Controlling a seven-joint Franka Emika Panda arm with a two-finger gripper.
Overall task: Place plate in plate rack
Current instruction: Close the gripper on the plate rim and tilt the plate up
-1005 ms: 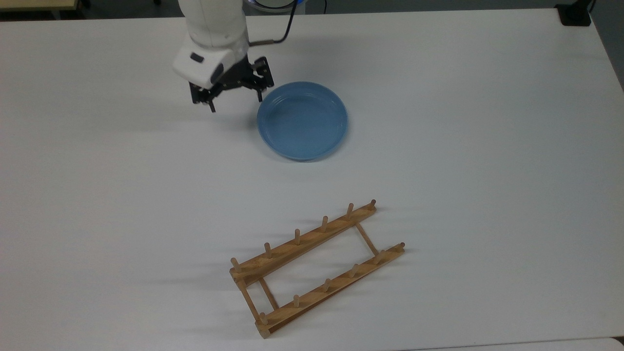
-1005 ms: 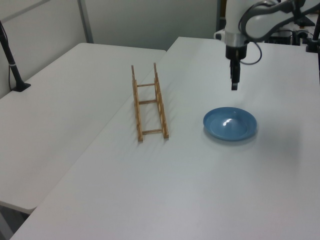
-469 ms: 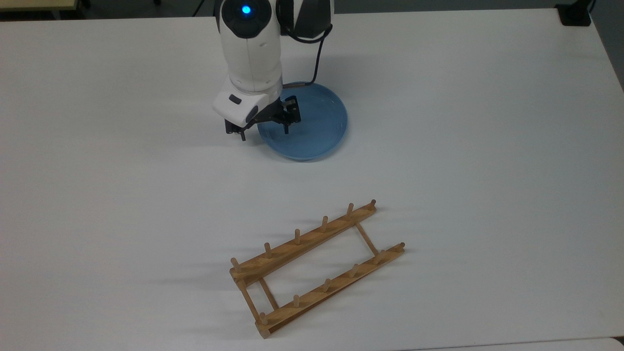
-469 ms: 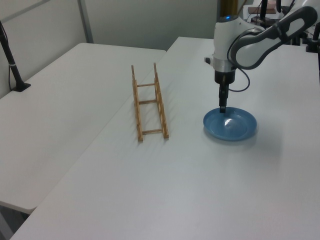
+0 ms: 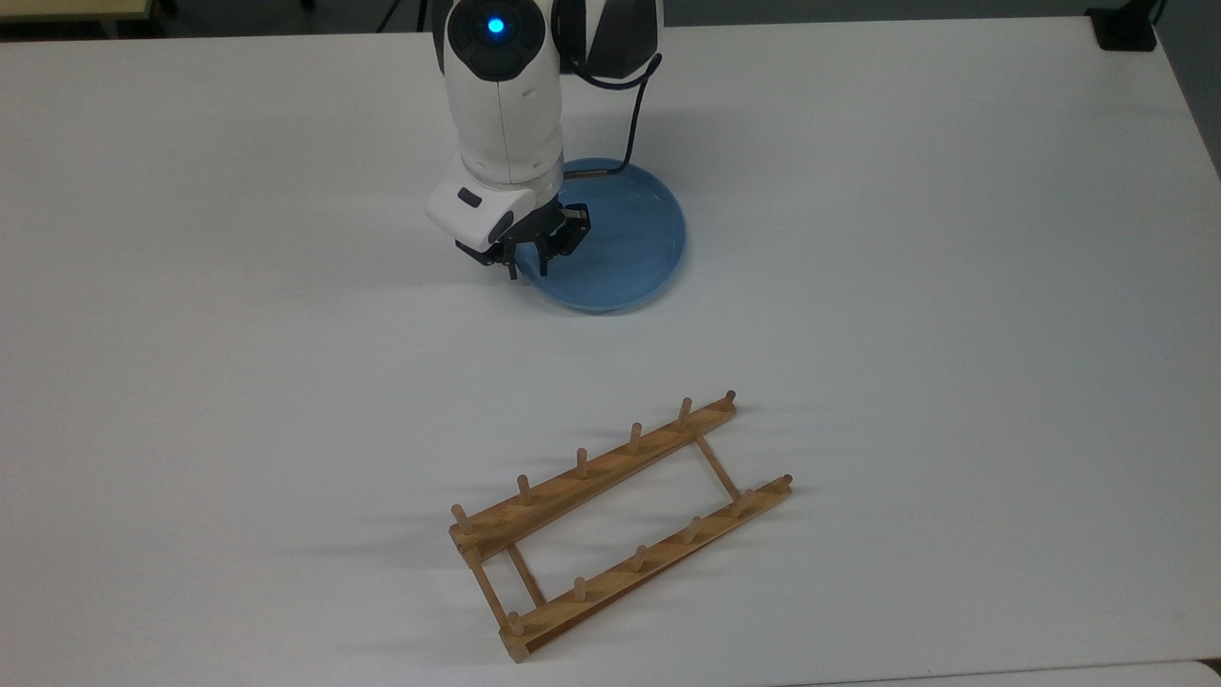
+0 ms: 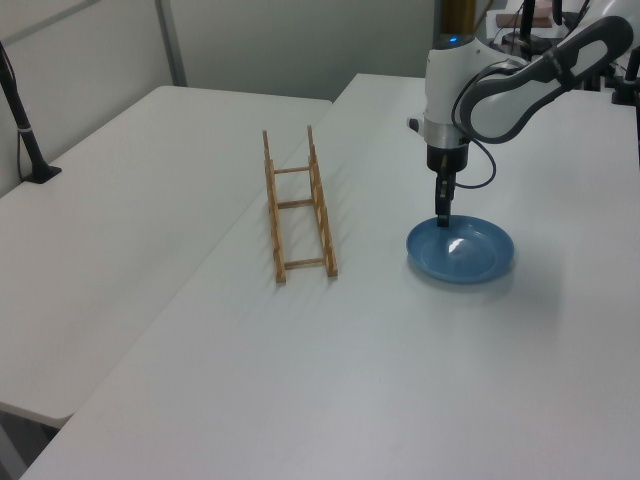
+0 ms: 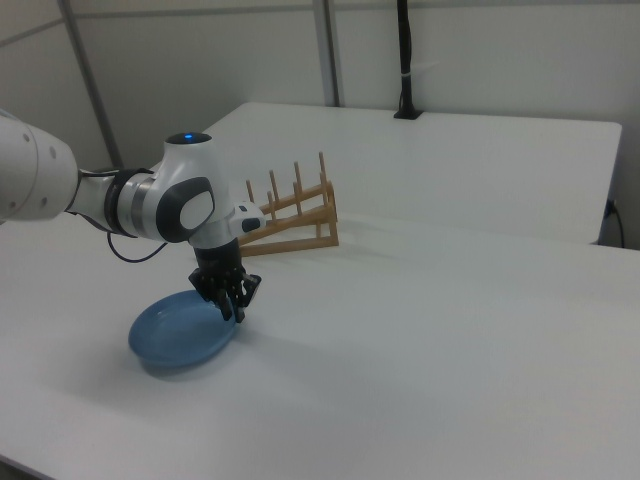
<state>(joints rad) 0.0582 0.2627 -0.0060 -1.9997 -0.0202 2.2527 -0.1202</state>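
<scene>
The light-blue plate (image 5: 620, 239) (image 6: 465, 255) (image 7: 175, 335) lies flat on the white table. My gripper (image 5: 529, 269) (image 6: 443, 218) (image 7: 236, 308) points straight down at the plate's rim, on the top view's left side of it. Its fingers stand close together astride the rim, closing on the plate. The arm's wrist covers the upper-left part of the plate in the top view. The wooden plate rack (image 5: 591, 487) (image 6: 320, 205) (image 7: 300, 225) lies apart from the plate, lower in the top view, with nothing between its pegs.
The white table (image 5: 286, 382) stretches wide around both objects. A black post (image 6: 25, 130) (image 7: 403, 60) stands on a neighbouring table. A black block (image 5: 1126, 29) sits at the top view's top right corner.
The arm came over from the top view's left and dropped to the plate's rim. Since half a second ago, the fingers have been closing from wide apart onto the rim, and the plate shifted slightly.
</scene>
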